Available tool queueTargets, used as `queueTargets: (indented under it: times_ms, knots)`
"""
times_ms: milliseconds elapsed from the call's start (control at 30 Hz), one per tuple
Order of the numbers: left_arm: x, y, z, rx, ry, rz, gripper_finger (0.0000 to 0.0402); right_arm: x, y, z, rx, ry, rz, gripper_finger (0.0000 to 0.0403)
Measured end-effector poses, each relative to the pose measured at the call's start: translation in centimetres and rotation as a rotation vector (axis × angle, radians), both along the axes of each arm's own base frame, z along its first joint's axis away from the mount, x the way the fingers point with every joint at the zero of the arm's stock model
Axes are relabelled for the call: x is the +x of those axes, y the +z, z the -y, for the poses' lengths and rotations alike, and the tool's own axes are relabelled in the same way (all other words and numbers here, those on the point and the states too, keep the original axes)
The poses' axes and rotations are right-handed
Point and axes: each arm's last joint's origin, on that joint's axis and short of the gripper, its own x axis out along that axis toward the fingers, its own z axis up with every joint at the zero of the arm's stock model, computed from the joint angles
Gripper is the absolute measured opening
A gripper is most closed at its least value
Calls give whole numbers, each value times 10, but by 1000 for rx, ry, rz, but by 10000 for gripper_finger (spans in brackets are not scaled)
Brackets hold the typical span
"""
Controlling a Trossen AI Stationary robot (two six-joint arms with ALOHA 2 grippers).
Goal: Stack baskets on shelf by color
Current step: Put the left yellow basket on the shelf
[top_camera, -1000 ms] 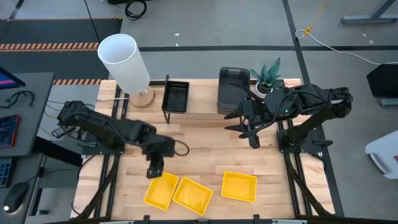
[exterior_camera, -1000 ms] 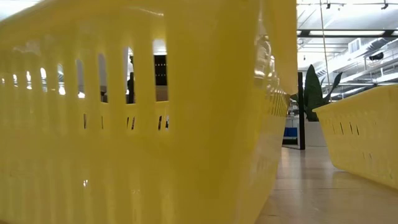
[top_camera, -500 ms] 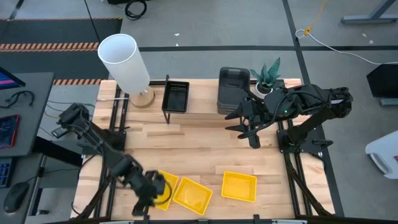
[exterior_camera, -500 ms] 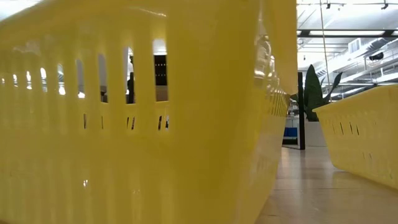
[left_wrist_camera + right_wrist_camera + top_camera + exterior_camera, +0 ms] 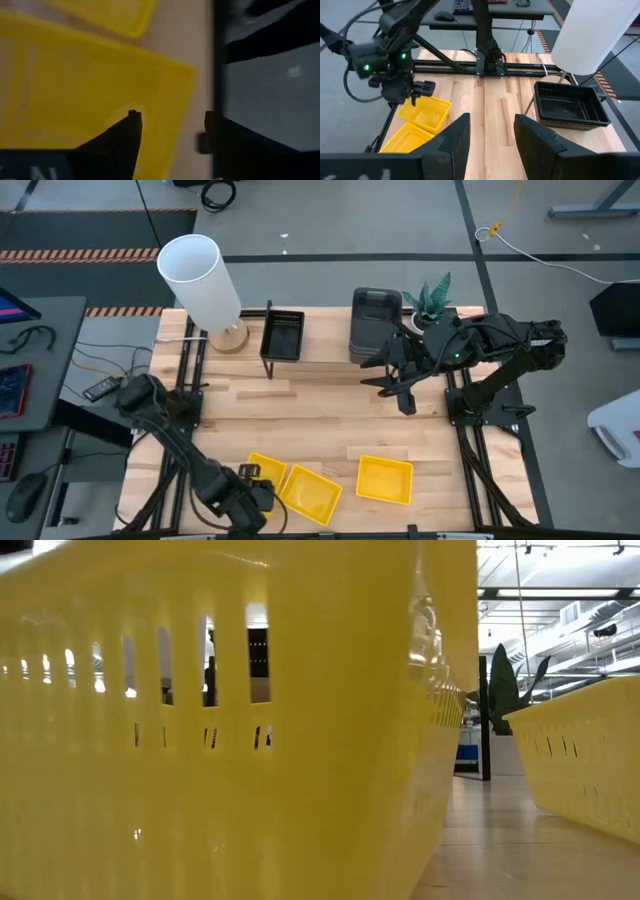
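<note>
Three yellow baskets lie flat on the table near its near edge (image 5: 262, 477), (image 5: 308, 493), (image 5: 385, 480). One of them fills the low view (image 5: 200, 760). My left gripper (image 5: 171, 120) is open over the near-left corner (image 5: 175, 80) of the leftmost yellow basket. One finger stands above its inside, the other beyond its rim by the table edge. A black slotted basket (image 5: 282, 335) and a dark grey stack (image 5: 374, 320) sit on the shelf (image 5: 320, 350). My right gripper (image 5: 400, 385) hangs open in front of the shelf.
A white lamp (image 5: 203, 280) stands at the far left and a small plant (image 5: 430, 302) at the shelf's right end. Bare wood (image 5: 320, 415) lies between the shelf and the yellow baskets. The table's near edge (image 5: 216, 60) runs right beside my left gripper.
My left arm has swung toward the near edge: its gripper went from just beyond the leftmost yellow basket to that basket's near-left corner and tipped downward. The baskets have stayed put.
</note>
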Motion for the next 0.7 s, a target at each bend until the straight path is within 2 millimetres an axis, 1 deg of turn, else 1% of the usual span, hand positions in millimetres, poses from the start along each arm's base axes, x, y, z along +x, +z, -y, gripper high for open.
queueTargets:
  times_ms: [100,167,367,467,633,700]
  knots:
    - [3,-12,5,18,28,-29,216,0,0,1,3,2,-1,158]
    - [1,-17,9,23,40,-45,217,0,0,1,4,4,-1,158]
    - [-5,-28,18,46,29,-56,215,0,0,1,-3,8,-1,158]
    - [-6,-37,21,78,20,-72,205,0,0,1,-3,9,-2,158]
    - [-4,-61,21,161,9,-122,182,0,0,1,-4,8,-2,158]
    - [-2,-67,21,176,-10,-133,169,0,0,2,-6,6,-2,158]
